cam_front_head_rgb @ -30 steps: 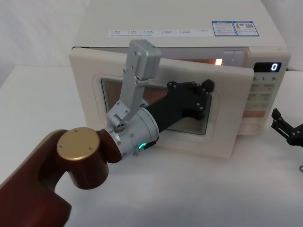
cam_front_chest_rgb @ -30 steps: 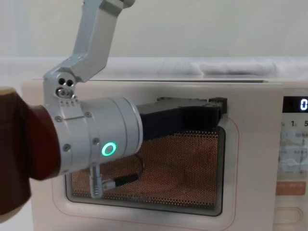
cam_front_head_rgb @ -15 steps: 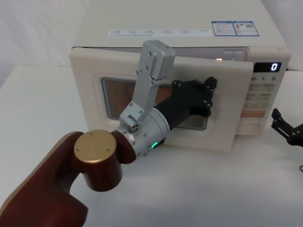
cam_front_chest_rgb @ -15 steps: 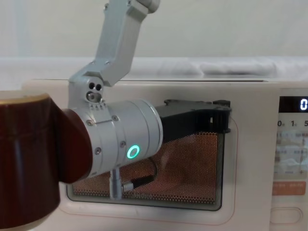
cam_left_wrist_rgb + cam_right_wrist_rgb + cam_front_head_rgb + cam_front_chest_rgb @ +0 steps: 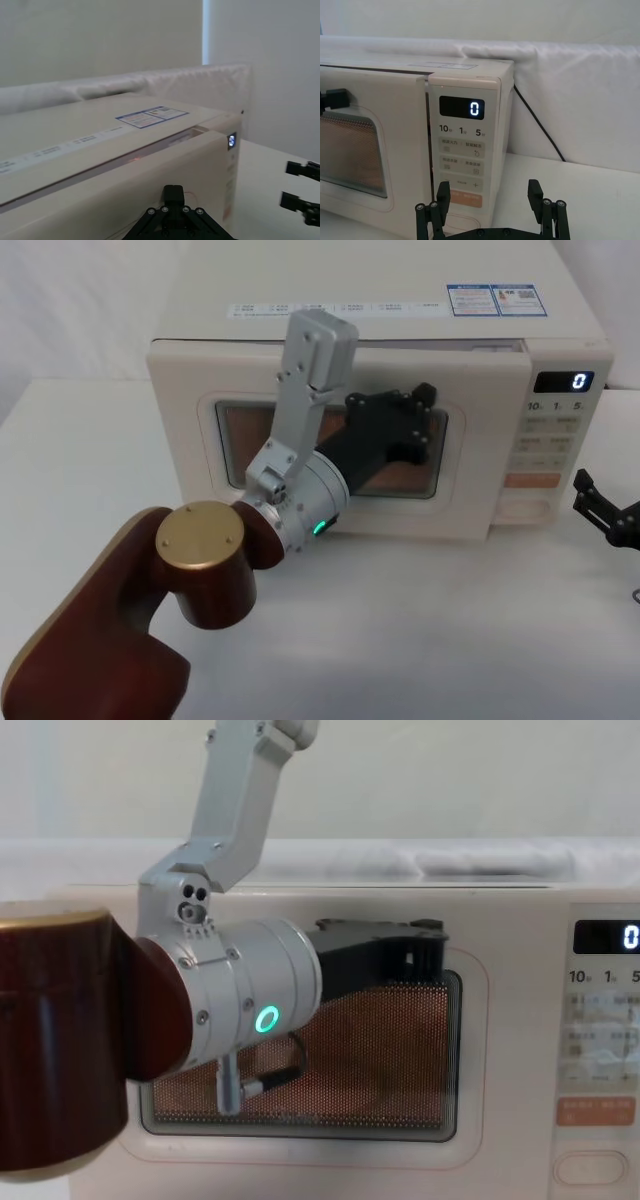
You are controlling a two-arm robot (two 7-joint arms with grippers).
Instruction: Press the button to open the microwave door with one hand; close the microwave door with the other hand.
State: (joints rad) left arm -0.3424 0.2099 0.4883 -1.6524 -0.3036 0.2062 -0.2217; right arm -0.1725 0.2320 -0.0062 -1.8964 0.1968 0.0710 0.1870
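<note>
At centre frame, the left hand presses on the microwave door, its finger spread impossible to tell, and the door seems not quite latched, so easing off early could let it spring ajar; the right hand waits spread wide beside the button.

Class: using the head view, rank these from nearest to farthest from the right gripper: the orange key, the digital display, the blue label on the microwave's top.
From the right gripper, at the table's right edge:
1. Orange key, low on the control panel.
2. Digital display, at the panel's top.
3. Blue label, on the microwave's top, farther back.
</note>
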